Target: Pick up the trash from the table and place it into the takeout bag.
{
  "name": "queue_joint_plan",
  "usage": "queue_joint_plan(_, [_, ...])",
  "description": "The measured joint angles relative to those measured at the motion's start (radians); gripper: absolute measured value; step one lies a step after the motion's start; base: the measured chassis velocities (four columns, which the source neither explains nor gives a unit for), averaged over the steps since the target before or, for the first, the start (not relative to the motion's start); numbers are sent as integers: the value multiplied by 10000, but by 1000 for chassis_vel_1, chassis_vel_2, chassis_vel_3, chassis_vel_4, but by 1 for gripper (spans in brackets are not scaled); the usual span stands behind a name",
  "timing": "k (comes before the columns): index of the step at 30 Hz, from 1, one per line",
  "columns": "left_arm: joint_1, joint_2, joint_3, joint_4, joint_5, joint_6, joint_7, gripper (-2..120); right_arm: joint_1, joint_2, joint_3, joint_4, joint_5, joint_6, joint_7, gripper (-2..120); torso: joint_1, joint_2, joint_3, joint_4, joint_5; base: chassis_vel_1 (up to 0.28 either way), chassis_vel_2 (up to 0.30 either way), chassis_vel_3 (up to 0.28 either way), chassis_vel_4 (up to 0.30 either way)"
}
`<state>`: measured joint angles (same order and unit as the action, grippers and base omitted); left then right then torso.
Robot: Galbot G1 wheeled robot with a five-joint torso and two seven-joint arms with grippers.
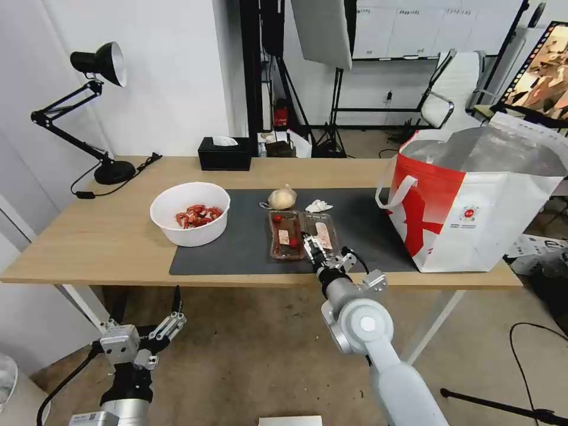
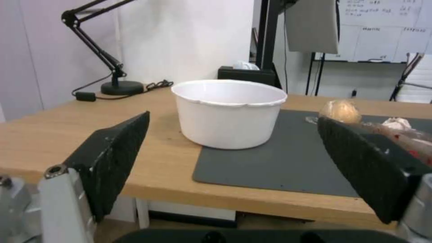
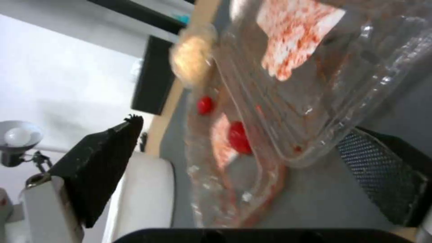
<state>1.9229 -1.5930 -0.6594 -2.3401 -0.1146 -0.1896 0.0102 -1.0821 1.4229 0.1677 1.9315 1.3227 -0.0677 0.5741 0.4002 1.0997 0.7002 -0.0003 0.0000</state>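
- Clear plastic clamshell tray (image 1: 303,234) sits between my right gripper's (image 1: 313,247) spread, unclosed fingers.
- White bowl (image 1: 190,212) lies beyond my open, idle left gripper (image 1: 175,313).

Light wood-grain bench (image 1: 106,236), matt, under a dull dark grey mat (image 1: 242,242). Clear glossy plastic tray (image 1: 290,236), smeared red. Smooth white plastic bowl (image 1: 189,213). Crumpled paper tissue (image 1: 318,206). Tan lump (image 1: 282,198) in shiny clear wrap. White and red woven-look bag (image 1: 473,207) with silvery foil lining. Dimpled matt black pads (image 3: 382,162) on the right claw (image 1: 316,248).
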Motion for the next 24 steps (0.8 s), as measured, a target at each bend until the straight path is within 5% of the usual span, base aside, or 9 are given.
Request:
queue_joint_plan(13, [-42,1,-71,104,-45,-90,-8,100,1170,-413,-529,-321,-811,-708,-1435,100,0,1,-1,2,-1,0,0,0,0])
queue_joint_plan(24, [-120,4,-126,245,-55,-164,-12,100,2123,-130,-848,-1470,422,-1410,-299,100,-1,3,-3,2,-1,0,0,0,0])
